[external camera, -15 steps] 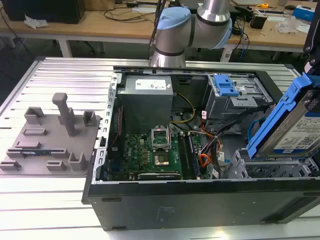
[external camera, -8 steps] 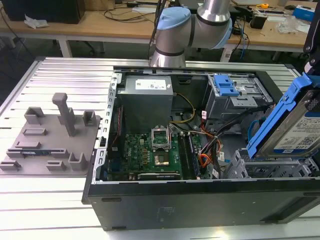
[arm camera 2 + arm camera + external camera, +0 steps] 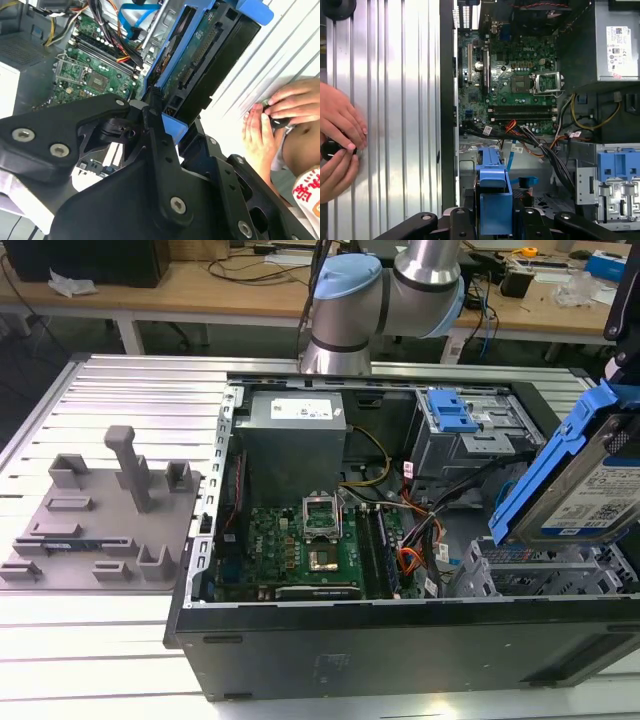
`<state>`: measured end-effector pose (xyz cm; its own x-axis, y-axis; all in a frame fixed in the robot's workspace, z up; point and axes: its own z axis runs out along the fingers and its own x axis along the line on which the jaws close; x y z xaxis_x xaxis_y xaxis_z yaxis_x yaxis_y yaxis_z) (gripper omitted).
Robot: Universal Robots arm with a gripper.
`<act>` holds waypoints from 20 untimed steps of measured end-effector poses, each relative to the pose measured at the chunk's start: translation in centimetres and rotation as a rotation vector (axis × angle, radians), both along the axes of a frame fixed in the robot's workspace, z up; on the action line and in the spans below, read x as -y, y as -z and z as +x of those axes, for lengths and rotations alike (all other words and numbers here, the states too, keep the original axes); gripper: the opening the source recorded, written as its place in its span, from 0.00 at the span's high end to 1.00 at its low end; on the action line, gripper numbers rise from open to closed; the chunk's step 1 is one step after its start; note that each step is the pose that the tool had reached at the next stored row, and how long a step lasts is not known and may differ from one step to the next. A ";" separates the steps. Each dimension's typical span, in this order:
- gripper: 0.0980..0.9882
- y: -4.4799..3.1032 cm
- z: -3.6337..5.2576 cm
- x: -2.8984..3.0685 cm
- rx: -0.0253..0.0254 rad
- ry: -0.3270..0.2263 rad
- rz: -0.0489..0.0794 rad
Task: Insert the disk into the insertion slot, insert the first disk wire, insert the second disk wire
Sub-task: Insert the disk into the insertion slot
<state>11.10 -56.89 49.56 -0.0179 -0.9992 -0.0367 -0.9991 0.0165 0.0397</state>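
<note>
Leftmost in the exterior view, a grey moulded fixture plate [image 3: 95, 515] lies on the ribbed aluminium table [image 3: 130, 390], and beside it the open computer case [image 3: 400, 640] shows its power supply [image 3: 290, 425] and green motherboard [image 3: 300, 540]. Toward the exterior view's right, the disk [image 3: 590, 490] hangs tilted just above the insertion slot [image 3: 540, 570], not yet in it. In the first wrist view the gripper [image 3: 494, 220] is clamped on the disk's blue carrier, while a person's hands [image 3: 337, 125] rest on the table outside the case.
</note>
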 end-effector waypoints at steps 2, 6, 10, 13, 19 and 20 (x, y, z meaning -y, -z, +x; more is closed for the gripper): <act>0.70 0.00 0.00 -0.01 0.0000 0.000 0.001; 0.70 0.06 -0.04 0.01 0.0037 0.000 0.003; 0.70 0.15 -0.13 0.00 0.0228 0.000 0.002; 0.70 0.18 -0.15 0.00 0.0236 0.000 0.002; 0.70 0.18 -0.15 -0.15 0.0236 0.000 0.002; 0.70 0.19 -0.15 -0.24 0.0236 0.000 0.002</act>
